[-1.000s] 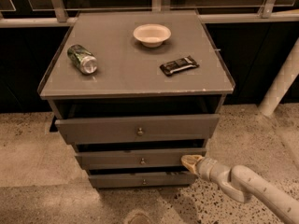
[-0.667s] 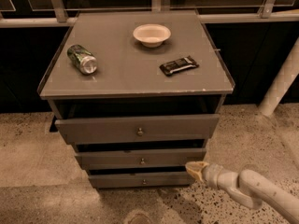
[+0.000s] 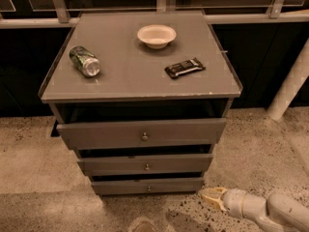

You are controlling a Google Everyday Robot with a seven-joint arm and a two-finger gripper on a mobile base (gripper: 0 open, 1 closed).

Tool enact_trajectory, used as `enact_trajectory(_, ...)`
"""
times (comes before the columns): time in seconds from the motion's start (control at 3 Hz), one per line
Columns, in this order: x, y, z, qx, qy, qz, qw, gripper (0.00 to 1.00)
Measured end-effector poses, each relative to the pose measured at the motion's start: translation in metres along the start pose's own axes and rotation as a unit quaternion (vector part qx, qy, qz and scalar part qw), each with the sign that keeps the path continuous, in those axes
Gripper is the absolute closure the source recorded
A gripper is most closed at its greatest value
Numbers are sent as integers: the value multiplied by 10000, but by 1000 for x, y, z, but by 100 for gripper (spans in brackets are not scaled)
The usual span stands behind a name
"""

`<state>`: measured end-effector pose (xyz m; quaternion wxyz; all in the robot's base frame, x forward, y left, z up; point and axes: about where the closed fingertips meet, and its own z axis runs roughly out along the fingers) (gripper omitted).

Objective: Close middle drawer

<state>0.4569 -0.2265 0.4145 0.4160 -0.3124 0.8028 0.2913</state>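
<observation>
Item one, the cabinet: a grey three-drawer unit whose tabletop [image 3: 125, 81] carries a green and silver can [image 3: 84, 61] lying on its side at the left, a pale round bowl [image 3: 156, 35] at the rear centre, and a dark wrapped bar [image 3: 185, 67] to the right. I can read no print on the can or the wrapper at this range. Item two, the middle drawer [image 3: 111, 165]: a low, wide grey front with a small round knob [image 3: 147, 166] at its centre. Its long axis runs left to right across my view and its face is turned towards the camera. It sits between the taller top drawer [image 3: 96, 134] and the narrower bottom drawer [image 3: 120, 187], with a dark gap showing above its upper edge. Item three, the tool [image 3: 212, 197]: a tan tip on a pale arm that enters from the lower right and points left. It hangs over the speckled floor [image 3: 251, 144], and I cannot tell whether it is open or closed. The middle drawer lies up and to the left of the tool, its right end near but clearly apart from it; the tool touches nothing.
</observation>
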Motion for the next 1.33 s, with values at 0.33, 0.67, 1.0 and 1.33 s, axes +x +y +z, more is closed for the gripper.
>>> enact_trajectory(0.33,0,0,0,3,0,-1,10000,34)
enact_trajectory(0.67,0,0,0,3,0,-1,10000,11)
enact_trajectory(1.0,0,0,0,2,0,-1,10000,0)
enact_trajectory(1.33,0,0,0,2,0,-1,10000,0)
